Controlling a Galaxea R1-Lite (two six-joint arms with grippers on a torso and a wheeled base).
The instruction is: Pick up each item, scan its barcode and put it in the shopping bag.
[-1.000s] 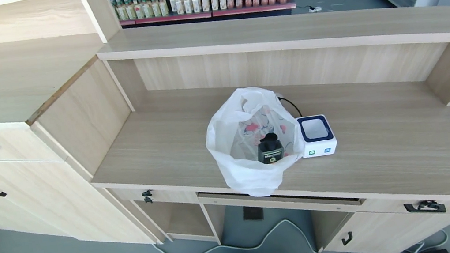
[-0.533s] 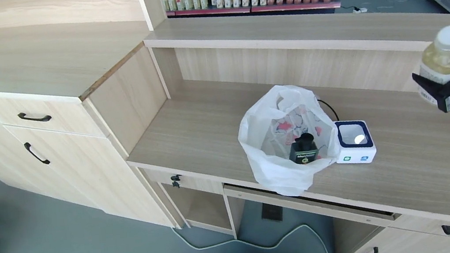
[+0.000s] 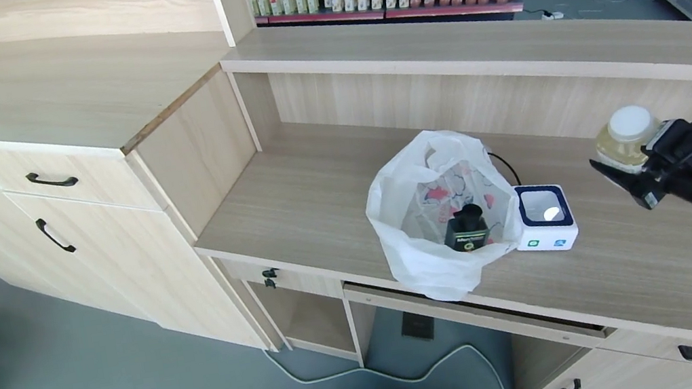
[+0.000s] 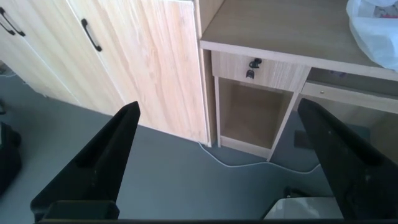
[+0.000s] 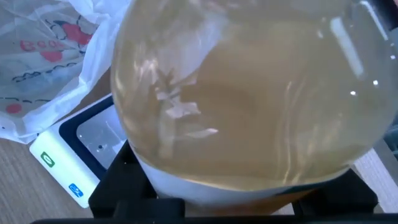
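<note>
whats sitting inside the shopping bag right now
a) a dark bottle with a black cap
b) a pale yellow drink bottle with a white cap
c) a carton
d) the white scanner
A: the dark bottle stands inside the white shopping bag, while the pale yellow drink bottle is held in the right hand and the scanner sits on the counter beside the bag.

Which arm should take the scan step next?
Right. The right gripper holds the bottle near the scanner on the counter. The left gripper is open and empty, high above the floor in front of the counter.
</note>
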